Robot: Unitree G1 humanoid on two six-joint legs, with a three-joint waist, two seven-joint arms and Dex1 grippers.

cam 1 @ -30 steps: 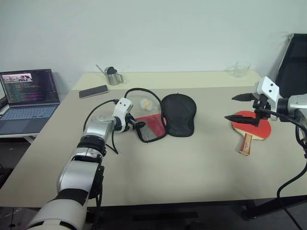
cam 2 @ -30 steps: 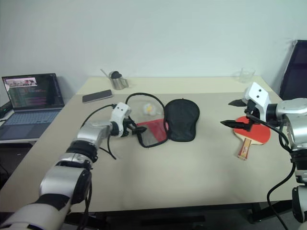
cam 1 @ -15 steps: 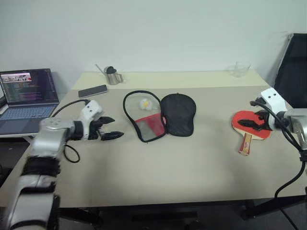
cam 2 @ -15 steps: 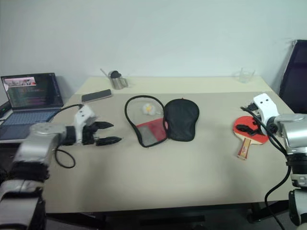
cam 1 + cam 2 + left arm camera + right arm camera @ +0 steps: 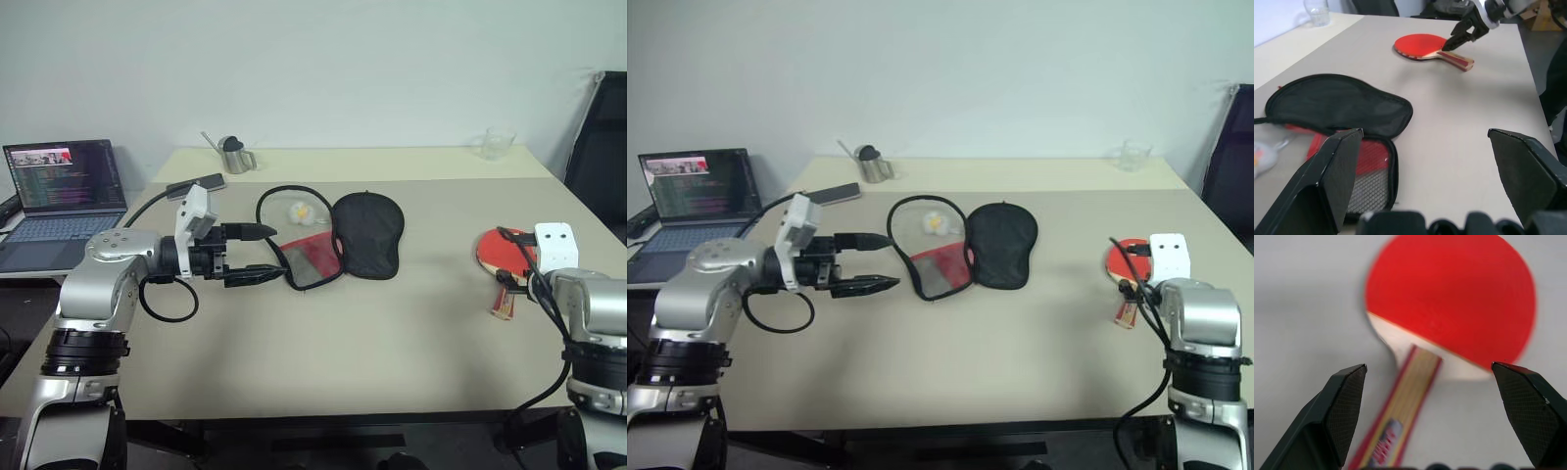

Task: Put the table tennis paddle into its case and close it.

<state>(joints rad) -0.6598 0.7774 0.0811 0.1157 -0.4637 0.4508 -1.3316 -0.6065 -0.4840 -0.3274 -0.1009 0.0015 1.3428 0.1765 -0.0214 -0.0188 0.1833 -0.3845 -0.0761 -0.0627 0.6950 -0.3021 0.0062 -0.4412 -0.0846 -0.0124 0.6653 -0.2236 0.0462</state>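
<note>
The table tennis paddle (image 5: 1449, 298) lies flat near the table's right edge, red face up, wooden handle toward me. My right gripper (image 5: 1427, 367) hovers open just over the handle, one finger on either side, and its wrist hides part of the paddle (image 5: 495, 245) in the head views. The case (image 5: 367, 230) lies unzipped mid-table, with the black half on the right and the red half with mesh (image 5: 312, 259) on the left. My left gripper (image 5: 265, 253) is open and empty. It points right at the case's left rim, a short gap away.
A small white and yellow thing (image 5: 298, 211) lies inside the case's left half. At the back stand a metal cup (image 5: 233, 155), a phone (image 5: 196, 184) and a clear glass (image 5: 495, 144). A laptop (image 5: 64, 196) sits left of the table and a black chair (image 5: 600, 137) stands at the right.
My left gripper pulled back from the case's edge, swung left, and now points right toward the case. My right gripper dropped and rolled to straddle the paddle's handle from the near side.
</note>
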